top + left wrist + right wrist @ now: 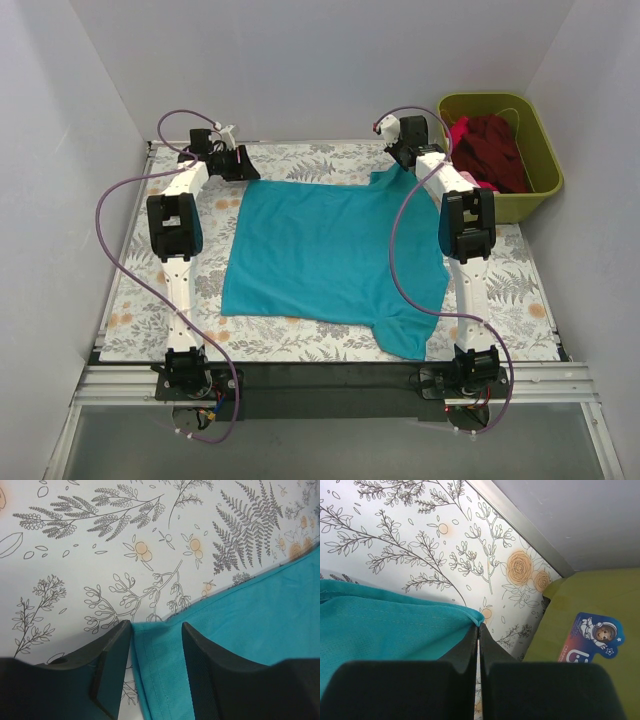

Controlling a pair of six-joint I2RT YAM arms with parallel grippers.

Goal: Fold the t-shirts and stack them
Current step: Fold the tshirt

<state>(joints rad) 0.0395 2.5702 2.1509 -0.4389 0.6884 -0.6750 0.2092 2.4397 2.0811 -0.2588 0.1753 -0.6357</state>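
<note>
A teal t-shirt (330, 250) lies spread flat in the middle of the table. My left gripper (248, 170) is at its far left corner, open, with the hemmed corner (155, 645) lying between the two fingers (114, 655). My right gripper (396, 165) is at the far right corner, shut on the teal shirt's edge (385, 625), which it pinches at the fingertips (479, 626). A dark maroon t-shirt (497, 150) with some pink cloth (459, 130) lies bunched in the bin.
An olive-green plastic bin (545, 165) stands at the far right, close beside my right gripper; its wall (590, 592) bears a sticker (590, 637). The table has a floral cover (300, 160) and white walls enclose it on three sides.
</note>
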